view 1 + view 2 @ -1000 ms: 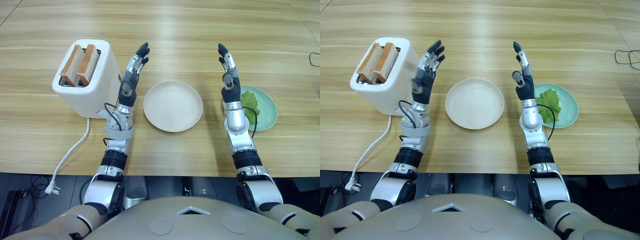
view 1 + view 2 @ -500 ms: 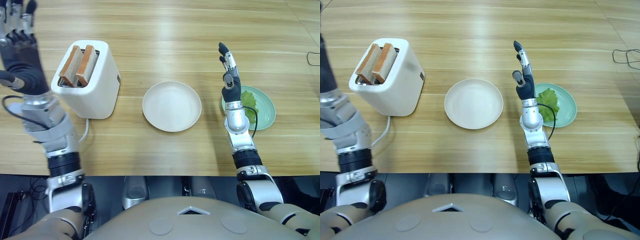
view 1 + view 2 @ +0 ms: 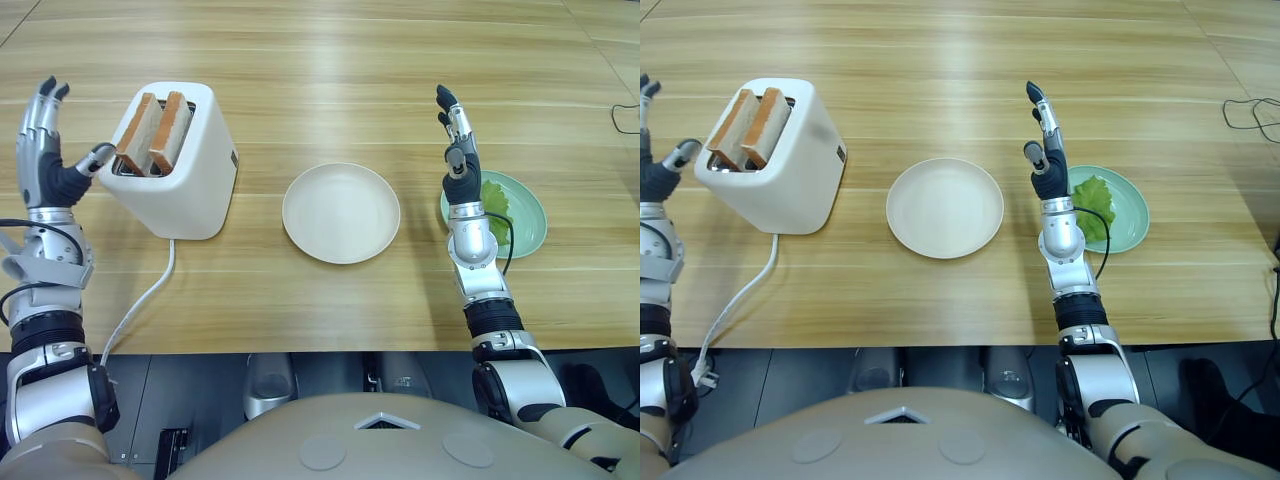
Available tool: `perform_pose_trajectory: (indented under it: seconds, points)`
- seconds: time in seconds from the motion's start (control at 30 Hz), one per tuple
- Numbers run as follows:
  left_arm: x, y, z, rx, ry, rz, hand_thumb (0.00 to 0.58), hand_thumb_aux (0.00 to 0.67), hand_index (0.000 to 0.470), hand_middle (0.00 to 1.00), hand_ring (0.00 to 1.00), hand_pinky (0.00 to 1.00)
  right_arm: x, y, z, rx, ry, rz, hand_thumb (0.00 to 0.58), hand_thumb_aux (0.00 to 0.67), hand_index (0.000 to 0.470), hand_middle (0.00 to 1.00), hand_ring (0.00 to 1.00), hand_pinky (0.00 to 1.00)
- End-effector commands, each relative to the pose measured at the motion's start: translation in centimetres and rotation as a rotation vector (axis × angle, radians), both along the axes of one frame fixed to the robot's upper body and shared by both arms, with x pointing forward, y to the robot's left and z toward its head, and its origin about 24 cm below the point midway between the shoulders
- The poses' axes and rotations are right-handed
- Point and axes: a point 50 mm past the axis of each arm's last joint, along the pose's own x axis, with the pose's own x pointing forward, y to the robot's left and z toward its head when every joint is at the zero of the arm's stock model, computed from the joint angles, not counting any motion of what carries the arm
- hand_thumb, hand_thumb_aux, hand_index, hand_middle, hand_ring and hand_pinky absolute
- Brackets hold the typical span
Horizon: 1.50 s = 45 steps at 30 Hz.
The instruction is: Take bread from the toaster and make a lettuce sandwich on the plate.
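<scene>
While left hand (image 3: 45, 155) hangs beside toaster (image 3: 195, 190), plate (image 3: 341, 213) lies well apart.

A black cable (image 3: 1238, 102) lies on the wooden table (image 3: 940, 40) (far right edge).

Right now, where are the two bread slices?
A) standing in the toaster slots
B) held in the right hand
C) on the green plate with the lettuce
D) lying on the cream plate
A: both bread slices stand upright in the top slots of the white toaster, close to the open left hand, which does not hold them.
</scene>
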Motion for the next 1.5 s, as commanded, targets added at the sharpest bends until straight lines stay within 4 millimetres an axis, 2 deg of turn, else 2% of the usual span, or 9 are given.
perform_pose_trajectory:
  seconds: [0.03,0.27,0.33,0.37,0.47,0.9,1.0,1.1,1.5]
  points:
    - [0.0,-0.1,-1.1,0.041,0.063,-0.001,0.000,0.000,0.000,0.00,0.00,0.00,-0.1,-0.2,-0.3,0.002,0.013,-0.007,0.000,0.000,0.000,0.00,0.00,0.00]
    - [0.3,-0.8,-2.1,0.055,0.121,-0.033,0.036,0.021,0.014,0.00,0.00,0.00,-0.1,-0.1,-0.3,0.004,0.013,-0.007,0.000,0.000,0.000,0.00,0.00,0.00]
    - [0.4,-0.9,-2.2,0.057,0.131,-0.038,0.172,0.108,0.074,0.00,0.00,0.00,-0.1,-0.1,-0.4,0.004,0.014,-0.007,0.000,0.000,0.000,0.00,0.00,0.00]
    - [0.4,-1.0,-2.3,0.057,0.134,-0.044,0.172,0.108,0.074,0.00,0.00,0.00,-0.1,-0.1,-0.4,0.004,0.014,-0.007,0.000,0.000,0.000,0.00,0.00,0.00]
    - [0.6,-1.3,-2.3,0.060,0.137,-0.059,0.520,0.455,0.312,0.00,0.00,0.00,-0.1,-0.2,-0.4,0.004,0.015,-0.009,0.000,0.000,0.000,0.00,0.00,0.00]
    - [0.6,-1.4,-2.5,-0.021,0.132,-0.080,0.498,0.418,0.287,0.00,0.00,0.00,-0.2,-0.3,-0.5,0.001,0.019,-0.012,0.000,0.000,0.000,0.00,0.00,0.00]
    - [0.6,-1.7,-2.6,-0.063,0.134,-0.106,0.521,0.457,0.314,0.00,0.00,0.00,-0.2,-0.3,-0.5,0.000,0.020,-0.012,0.000,0.000,0.000,0.00,0.00,0.00]
    - [0.6,-1.7,-2.5,-0.102,0.127,-0.119,0.580,0.670,0.460,0.00,0.00,0.00,-0.2,-0.2,-0.5,0.000,0.020,-0.010,0.000,0.000,0.000,0.00,0.00,0.00]
    - [1.3,-2.6,-1.9,-0.180,0.080,-0.161,0.580,0.670,0.460,0.00,0.00,0.00,-0.2,-0.3,-0.6,-0.002,0.021,-0.012,0.000,0.000,0.000,0.00,0.00,0.00]
